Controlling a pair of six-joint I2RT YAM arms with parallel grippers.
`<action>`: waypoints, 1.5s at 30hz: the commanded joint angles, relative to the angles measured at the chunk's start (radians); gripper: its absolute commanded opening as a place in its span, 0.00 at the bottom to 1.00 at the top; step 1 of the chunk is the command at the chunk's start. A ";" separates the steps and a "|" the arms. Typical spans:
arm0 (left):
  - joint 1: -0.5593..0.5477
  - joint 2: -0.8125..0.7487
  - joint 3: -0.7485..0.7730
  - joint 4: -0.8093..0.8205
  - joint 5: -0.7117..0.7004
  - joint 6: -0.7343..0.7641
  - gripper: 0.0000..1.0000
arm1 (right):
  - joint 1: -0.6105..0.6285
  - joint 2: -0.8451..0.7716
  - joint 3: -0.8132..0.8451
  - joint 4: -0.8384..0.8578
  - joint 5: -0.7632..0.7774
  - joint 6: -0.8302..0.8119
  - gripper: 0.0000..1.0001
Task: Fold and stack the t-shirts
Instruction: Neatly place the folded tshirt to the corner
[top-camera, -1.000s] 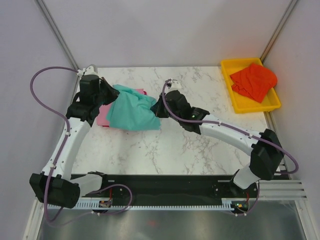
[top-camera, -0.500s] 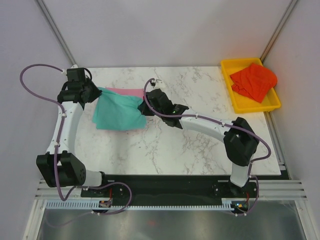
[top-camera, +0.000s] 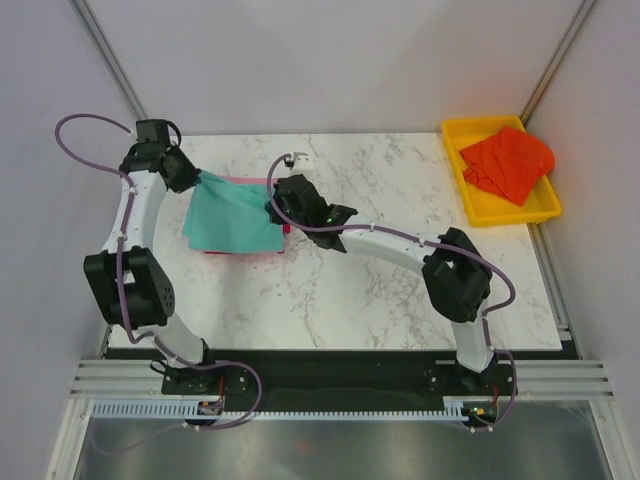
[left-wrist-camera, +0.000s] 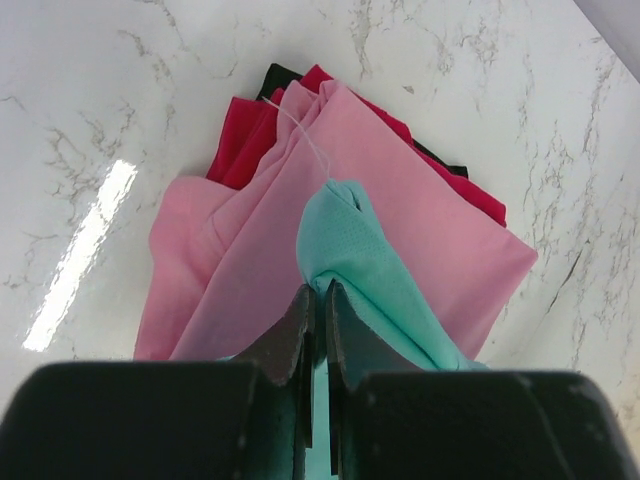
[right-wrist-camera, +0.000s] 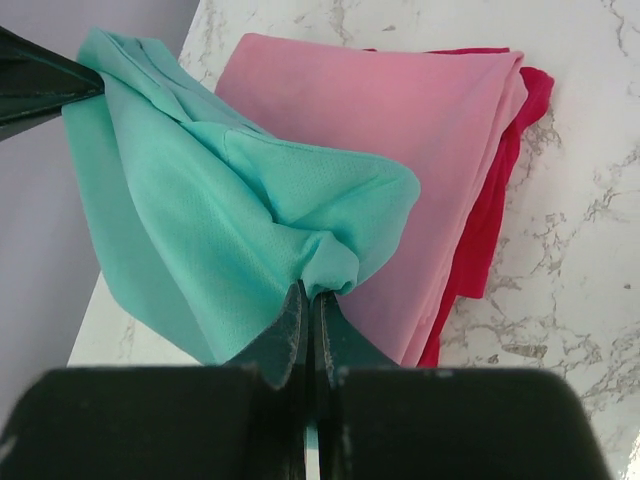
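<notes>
— Where's the shirt they're working on?

— Far-left part of the marble table (top-camera: 400, 290). The teal t-shirt (top-camera: 232, 222) is spread over a folded stack there, covering most of it from above.

— Which way does it run?

— Its held edge goes left to right, slanting a little toward the near side at the right end. The rest of the cloth falls away from that edge toward the arms' bases.

— What's under it?

— The pink t-shirt (left-wrist-camera: 400, 230), folded flat, and below that the crimson t-shirt (right-wrist-camera: 490, 230), poking out along one side. A dark edge (left-wrist-camera: 283, 72) peeks from beneath the crimson; I can't tell what it is.

— And the fourth shirt?

— The orange-red t-shirt (top-camera: 508, 160) lies crumpled in the yellow tray (top-camera: 475, 205) at the far-right corner, well apart from the stack.

— Anything in the way?

— The right arm (top-camera: 400, 243) lies across the middle of the table, reaching from the near-right side to the stack. Between stack and tray there is only bare marble.

— The pincers?

— The left gripper (left-wrist-camera: 320, 295) is pressed together on a bunched corner of the teal cloth, at the far-left end of that edge. The right gripper (right-wrist-camera: 305, 295) pinches another bunched bit at the right end, well above the pink layer.
</notes>
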 joint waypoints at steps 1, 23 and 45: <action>0.009 0.087 0.109 0.048 0.020 0.052 0.02 | -0.002 0.039 0.032 0.037 0.082 -0.032 0.01; 0.013 0.103 0.170 0.115 0.169 0.012 0.65 | -0.126 0.043 0.044 0.120 0.029 -0.149 0.54; -0.129 -0.306 -0.437 0.428 0.318 -0.304 0.52 | -0.186 0.181 0.106 0.124 -0.250 -0.034 0.38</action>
